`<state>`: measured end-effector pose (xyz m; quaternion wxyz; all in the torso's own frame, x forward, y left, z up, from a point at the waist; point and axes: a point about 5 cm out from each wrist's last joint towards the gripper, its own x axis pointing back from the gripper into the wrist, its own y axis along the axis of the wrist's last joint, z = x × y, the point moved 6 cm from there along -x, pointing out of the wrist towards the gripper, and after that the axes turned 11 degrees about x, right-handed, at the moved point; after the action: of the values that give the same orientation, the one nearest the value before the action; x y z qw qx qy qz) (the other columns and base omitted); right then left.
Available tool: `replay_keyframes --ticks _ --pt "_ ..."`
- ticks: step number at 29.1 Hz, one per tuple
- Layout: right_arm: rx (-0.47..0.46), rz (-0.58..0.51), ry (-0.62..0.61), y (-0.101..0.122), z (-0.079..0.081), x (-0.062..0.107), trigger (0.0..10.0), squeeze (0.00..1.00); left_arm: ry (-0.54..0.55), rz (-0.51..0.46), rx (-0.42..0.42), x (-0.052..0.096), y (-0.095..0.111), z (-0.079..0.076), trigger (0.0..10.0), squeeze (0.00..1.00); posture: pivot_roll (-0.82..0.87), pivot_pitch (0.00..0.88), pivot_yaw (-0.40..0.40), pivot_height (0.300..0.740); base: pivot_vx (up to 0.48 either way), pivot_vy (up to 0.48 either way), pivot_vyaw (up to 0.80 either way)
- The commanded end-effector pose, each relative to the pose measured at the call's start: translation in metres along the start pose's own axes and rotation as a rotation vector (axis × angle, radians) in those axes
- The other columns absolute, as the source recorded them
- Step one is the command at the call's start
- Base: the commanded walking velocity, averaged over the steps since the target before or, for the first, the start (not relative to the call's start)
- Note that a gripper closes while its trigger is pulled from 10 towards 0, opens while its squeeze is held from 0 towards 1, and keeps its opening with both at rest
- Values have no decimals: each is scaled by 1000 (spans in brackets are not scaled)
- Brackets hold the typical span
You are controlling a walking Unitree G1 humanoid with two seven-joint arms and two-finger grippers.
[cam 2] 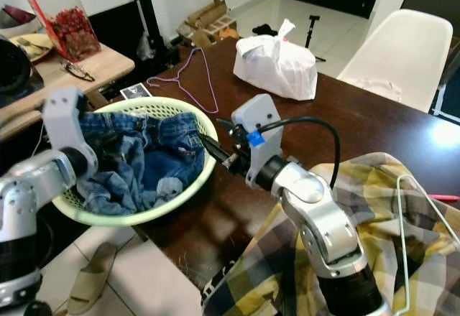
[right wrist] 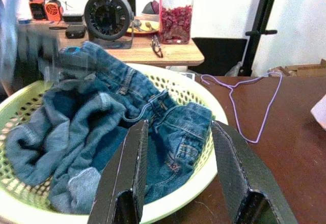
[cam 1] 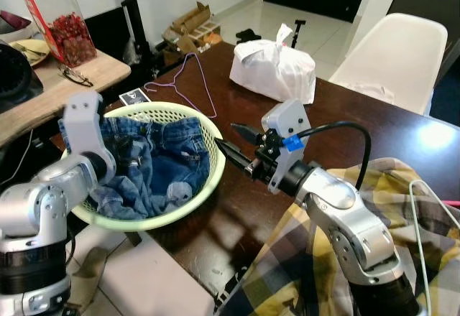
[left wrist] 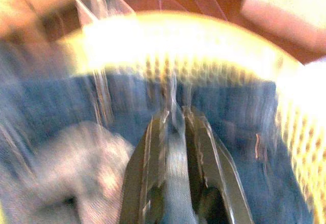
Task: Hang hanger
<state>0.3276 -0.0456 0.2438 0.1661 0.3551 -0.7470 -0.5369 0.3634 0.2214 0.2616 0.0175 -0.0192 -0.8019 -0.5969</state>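
Shirt (cam 1: 402, 208): yellow plaid, heaped at the near right of the table (cam 1: 237, 115), a white hanger (cam 2: 424, 215) lying on it.
Right gripper (right wrist: 178, 175): fingers spread wide with nothing between them, hovering just off the basket (cam 1: 215, 158) rim, pointed at the jeans (cam 1: 165, 165).
Left gripper (left wrist: 175, 147): down inside the basket, fingers pinched tight on a fold of jeans; that wrist view is badly blurred.
Basket: pale green, at the table's near left edge, full of crumpled denim.
Purple hanger (cam 1: 192, 79): lying flat on the dark table just past the basket, touching neither gripper.
White bag (cam 1: 274, 68): knotted, farther back on the table.
Chair (cam 1: 399, 57): white, beyond the table's far right.
Jar (cam 1: 57, 18): red contents, on a wooden side table at far left, glasses (cam 1: 74, 76) beside it.
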Motion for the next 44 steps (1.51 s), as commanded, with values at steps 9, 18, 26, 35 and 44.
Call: replay_keyframes --ticks 9,18,26,35,44 --pt "-20 22 8 -7 1 -1 10000 0 29 78 19 25 -18 -6 10000 1000 71 146 12 740 0 0 0" --pt "-19 25 7 -8 1 -1 10000 0 13 237 -5 30 -53 -8 10000 1000 69 148 15 740 0 0 0" --pt "-21 31 -5 -8 -1 2 10000 0 177 331 8 30 -81 25 10000 0 55 150 20 740 0 0 0" --pt "-22 35 -11 -9 -2 3 10000 0 302 270 -48 27 -63 54 10000 0 54 152 21 740 0 0 0" --pt "-26 30 -17 -7 -2 2 10000 0 366 271 -59 16 -67 81 10000 0 44 153 21 740 0 0 0"
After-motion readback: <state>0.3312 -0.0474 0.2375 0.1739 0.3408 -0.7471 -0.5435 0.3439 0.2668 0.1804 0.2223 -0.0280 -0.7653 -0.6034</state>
